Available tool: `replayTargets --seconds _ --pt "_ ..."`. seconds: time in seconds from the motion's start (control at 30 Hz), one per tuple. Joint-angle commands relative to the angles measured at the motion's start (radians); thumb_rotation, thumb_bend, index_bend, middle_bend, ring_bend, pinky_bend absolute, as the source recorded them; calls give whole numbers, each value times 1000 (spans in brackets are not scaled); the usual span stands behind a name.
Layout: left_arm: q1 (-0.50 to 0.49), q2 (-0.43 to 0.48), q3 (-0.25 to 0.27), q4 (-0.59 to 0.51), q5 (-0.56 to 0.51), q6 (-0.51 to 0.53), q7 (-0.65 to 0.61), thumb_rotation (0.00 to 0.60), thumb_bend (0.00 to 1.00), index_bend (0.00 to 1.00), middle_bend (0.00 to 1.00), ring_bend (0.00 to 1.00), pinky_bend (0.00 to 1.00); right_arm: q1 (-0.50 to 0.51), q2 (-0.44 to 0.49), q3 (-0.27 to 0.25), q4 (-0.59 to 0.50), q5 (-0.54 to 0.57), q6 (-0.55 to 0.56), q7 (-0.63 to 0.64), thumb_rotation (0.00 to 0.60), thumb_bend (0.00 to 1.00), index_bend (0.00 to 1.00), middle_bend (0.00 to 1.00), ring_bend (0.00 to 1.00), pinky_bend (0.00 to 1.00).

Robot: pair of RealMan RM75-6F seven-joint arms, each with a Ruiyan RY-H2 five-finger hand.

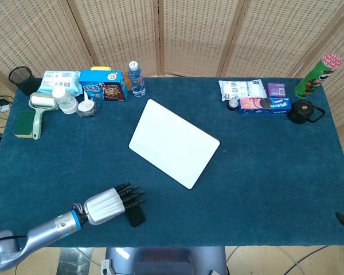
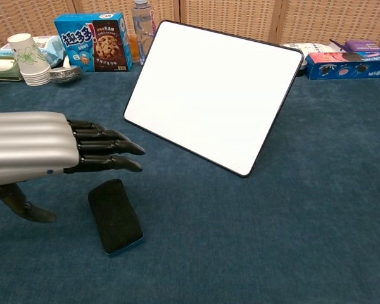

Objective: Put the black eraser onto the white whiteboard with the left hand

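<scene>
the left hand [image 2: 47, 147] hovers with fingers outstretched and slightly apart, holding nothing, just above the black eraser [image 2: 115, 216], which lies on the blue worktop [image 1: 264, 166] near and left of the white whiteboard [image 1: 173, 142].

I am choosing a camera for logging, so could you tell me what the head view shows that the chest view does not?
Only the head view shows the green cylindrical snack can, the black mesh pen cup, the black teapot and the left forearm running off the table's near edge. Only the chest view shows the gap between the open left hand's fingers and the black rectangular eraser below them, plus the stacked paper cups' leaf print. Both show the left hand, the eraser, the white rectangular whiteboard and the blue cookie box.
</scene>
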State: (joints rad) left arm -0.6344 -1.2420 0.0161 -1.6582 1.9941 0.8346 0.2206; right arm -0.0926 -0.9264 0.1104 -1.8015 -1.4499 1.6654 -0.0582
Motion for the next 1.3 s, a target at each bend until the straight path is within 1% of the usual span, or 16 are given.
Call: replayTargets --seconds 0.03,0.27,0.37,0.47,0.53,0.57,0.63,0.73,0.83,0.9,0.97,1.07,1.17,1.3 --pt "-31 -39 -4 16 -26 -35 24 600 207 0 0 0 138 0 1 0 1 1 0 3 600 6 82 51 11 0" --pt "-67 -100 -1 45 -81 -86 57 600 207 0 13 15 167 -1 6 1 3 3 -1 17 600 6 82 51 11 0" --pt "-83 -133 2 59 -101 -103 81 600 208 23 65 54 197 -1 8 1 3 1 -2 22 600 5 82 51 11 0" --pt "-90 -158 5 67 -121 -113 110 600 210 119 136 108 252 -1 9 0 3 0 -2 25 600 6 82 51 11 0" --pt "-91 -168 6 72 -130 -113 123 600 211 218 193 159 304 -1 10 0 4 0 -2 27 600 6 82 51 11 0" --pt "-92 -174 7 75 -135 -113 131 600 212 249 215 177 321 -1 10 0 4 0 -1 28 600 6 82 51 11 0" --pt "-93 -183 10 79 -142 -110 142 600 219 336 292 240 370 -1 11 1 4 1 -1 31 600 6 82 51 11 0" --pt "-93 -200 15 89 -140 -82 148 600 238 430 379 322 430 -1 12 2 6 2 -1 36 600 6 82 51 11 0" --pt "-92 -211 20 100 -139 -56 146 600 247 489 426 364 458 -2 12 2 6 2 0 38 600 6 82 51 11 0" --pt "-92 -216 23 106 -139 -42 144 600 248 513 445 381 470 -1 13 2 6 2 0 39 600 6 82 51 11 0" --pt "-88 -213 19 108 -133 0 139 600 249 517 450 386 473 -2 13 1 5 1 0 38 600 7 82 51 11 0" --pt "-84 -207 9 113 -130 58 124 600 251 517 451 386 473 -2 13 0 3 0 -2 38 600 6 82 51 11 0" --pt "-85 -202 -19 131 -132 116 119 600 253 517 450 387 476 -1 14 -2 2 -3 -3 38 600 6 82 51 11 0" --pt "-104 -213 -100 198 -168 185 107 600 253 517 451 386 481 0 15 -5 1 -6 -8 38 600 7 82 51 11 0"
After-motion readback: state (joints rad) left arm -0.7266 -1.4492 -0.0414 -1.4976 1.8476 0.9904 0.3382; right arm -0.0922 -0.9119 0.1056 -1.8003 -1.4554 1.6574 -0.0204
